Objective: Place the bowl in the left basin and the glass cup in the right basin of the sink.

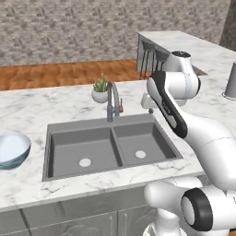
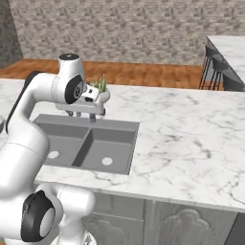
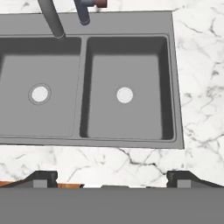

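Observation:
The bowl point(image 1: 11, 150), wide and pale white-blue, rests on the marble counter at the far left, apart from the sink point(image 1: 110, 171). The sink's wider left basin point(image 1: 80, 147) and narrower right basin point(image 1: 140, 140) both hold nothing. My gripper point(image 1: 150, 105) hangs above the sink's right basin, toward its front. In the hand view the gripper point(image 3: 111, 179) stands open with nothing between its fingertips point(image 3: 43, 177), looking down on the right basin point(image 3: 131, 113) and left basin point(image 3: 26, 113). In the right base view the gripper point(image 2: 81, 115) hovers over the sink. The glass cup is out of view.
A small white plant pot point(image 1: 100, 94) stands behind the tap. A tall grey roll-like thing point(image 1: 230, 80) sits on the counter at the far right. Bar stools point(image 2: 217, 67) stand by a second counter behind. Wide marble counter point(image 2: 191, 139) spreads right of the sink.

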Robot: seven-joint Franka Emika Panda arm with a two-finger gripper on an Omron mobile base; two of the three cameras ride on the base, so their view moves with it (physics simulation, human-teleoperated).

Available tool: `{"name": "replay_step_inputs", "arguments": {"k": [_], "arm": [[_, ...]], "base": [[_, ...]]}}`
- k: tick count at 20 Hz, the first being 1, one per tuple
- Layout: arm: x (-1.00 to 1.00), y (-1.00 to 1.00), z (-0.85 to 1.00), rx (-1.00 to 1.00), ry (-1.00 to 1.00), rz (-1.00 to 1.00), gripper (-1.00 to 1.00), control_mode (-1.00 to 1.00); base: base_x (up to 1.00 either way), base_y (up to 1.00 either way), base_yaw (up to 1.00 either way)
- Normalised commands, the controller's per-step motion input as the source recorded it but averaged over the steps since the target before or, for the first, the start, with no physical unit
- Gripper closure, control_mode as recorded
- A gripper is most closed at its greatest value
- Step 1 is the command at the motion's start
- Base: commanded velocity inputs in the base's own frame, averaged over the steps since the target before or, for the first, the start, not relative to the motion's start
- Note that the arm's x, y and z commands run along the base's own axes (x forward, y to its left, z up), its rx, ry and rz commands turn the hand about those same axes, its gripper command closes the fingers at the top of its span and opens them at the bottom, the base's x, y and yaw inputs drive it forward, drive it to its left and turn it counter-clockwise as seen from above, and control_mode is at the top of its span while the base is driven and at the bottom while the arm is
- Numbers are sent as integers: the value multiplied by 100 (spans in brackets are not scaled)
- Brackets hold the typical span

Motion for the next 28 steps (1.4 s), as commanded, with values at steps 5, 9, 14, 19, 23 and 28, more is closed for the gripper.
{"name": "replay_step_inputs", "arguments": {"k": [5, 9, 14, 19, 23, 28], "arm": [[0, 0, 0, 0, 0, 0, -100, 100], [0, 0, 0, 0, 0, 0, -100, 100], [0, 0, 0, 0, 0, 0, -100, 100], [0, 0, 0, 0, 0, 0, -100, 100], [0, 0, 0, 0, 0, 0, -100, 100], [0, 0, 0, 0, 0, 0, -100, 100]], "base": [[0, 39, -1], [0, 37, -3], [-5, 32, -1], [-3, 34, 0], [-8, 44, 0], [-6, 41, 0]]}}
